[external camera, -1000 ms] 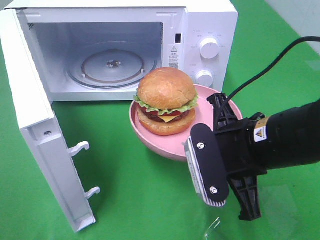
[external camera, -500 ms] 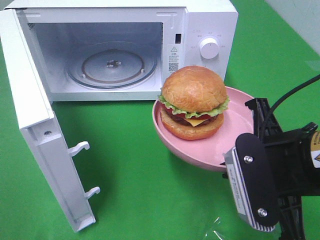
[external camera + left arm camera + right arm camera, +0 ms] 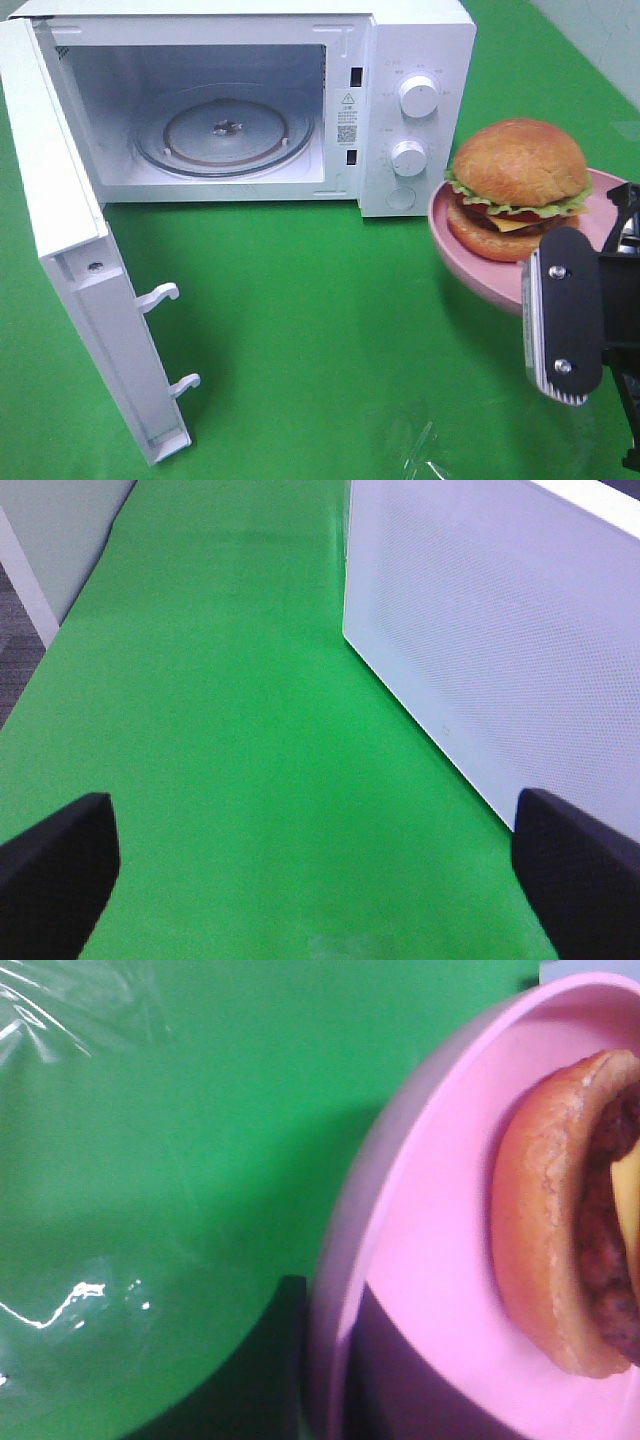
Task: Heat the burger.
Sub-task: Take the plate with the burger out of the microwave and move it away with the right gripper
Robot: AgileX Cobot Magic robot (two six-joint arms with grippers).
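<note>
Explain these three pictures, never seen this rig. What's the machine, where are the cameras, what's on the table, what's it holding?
It is a robot with two arms, each ending in a gripper. One camera is mounted high and looks down on the whole table. The other two cameras sit on the wrists. On the green table cover stands a white microwave with its door swung open and nothing on the glass turntable. The right gripper clamps the rim of a pink plate, off to the microwave's right, and the burger rides on it. The right wrist view shows that plate and the bun up close. The left gripper is open, over bare cloth beside the microwave, holding nothing.
</note>
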